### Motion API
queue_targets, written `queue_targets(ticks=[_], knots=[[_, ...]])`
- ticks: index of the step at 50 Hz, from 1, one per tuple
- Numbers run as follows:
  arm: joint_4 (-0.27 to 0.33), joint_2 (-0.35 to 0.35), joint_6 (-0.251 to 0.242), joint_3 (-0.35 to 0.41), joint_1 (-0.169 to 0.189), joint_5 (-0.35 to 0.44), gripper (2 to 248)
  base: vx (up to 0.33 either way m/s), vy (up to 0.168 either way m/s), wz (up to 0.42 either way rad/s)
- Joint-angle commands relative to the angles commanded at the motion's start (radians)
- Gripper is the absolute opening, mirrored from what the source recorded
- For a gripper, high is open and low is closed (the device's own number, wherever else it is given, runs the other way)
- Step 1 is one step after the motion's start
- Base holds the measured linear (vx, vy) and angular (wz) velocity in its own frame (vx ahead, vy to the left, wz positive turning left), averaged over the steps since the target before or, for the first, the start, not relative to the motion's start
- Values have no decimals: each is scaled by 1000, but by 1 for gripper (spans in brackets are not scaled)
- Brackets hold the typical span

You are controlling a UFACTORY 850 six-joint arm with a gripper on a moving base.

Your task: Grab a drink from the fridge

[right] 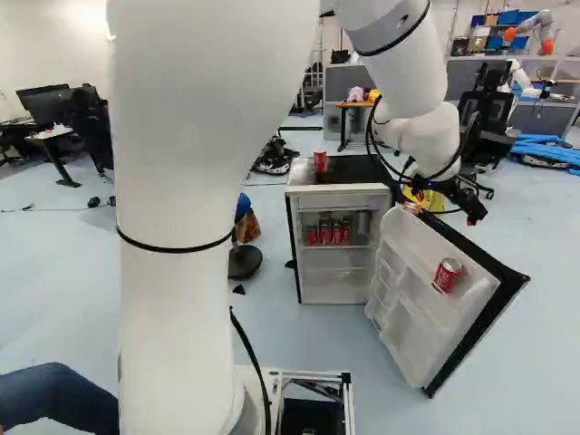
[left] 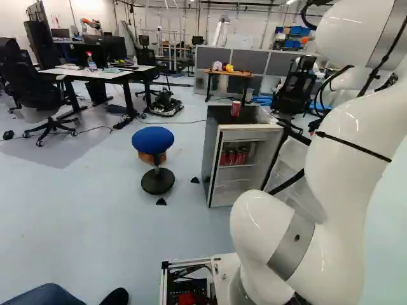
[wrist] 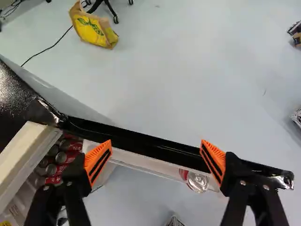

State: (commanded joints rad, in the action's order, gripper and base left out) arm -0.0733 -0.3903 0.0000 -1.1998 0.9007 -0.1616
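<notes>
While hovering with the gripper (wrist: 155, 150) empty and spread wide near the fridge door (right: 408, 299), at one o'clock from the base, probably risking a knock on the black rim (wrist: 141, 142) through lowering too early. Aiming for the door can (right: 448, 275), also at one o'clock, perhaps nudging it loose or swinging the door by pressing off-centre. Finding more cans (right: 328, 232) inside the fridge (right: 339, 190) at twelve o'clock – plus a spare can (right: 320, 161) on top. Facing a blue stool (left: 152, 140) at eleven – and a yellow bag (wrist: 96, 30) around one.
</notes>
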Motion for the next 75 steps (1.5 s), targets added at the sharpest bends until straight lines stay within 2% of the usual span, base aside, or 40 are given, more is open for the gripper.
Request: queue_targets(ticks=[16,35,75], knots=[[-28,-61,0,-78,23,-39,247,0,0,0],[-59,-144,0,-188,39,-122,247,0,0,0],[-107,-330,0,-448,51,-312,247,0,0,0]])
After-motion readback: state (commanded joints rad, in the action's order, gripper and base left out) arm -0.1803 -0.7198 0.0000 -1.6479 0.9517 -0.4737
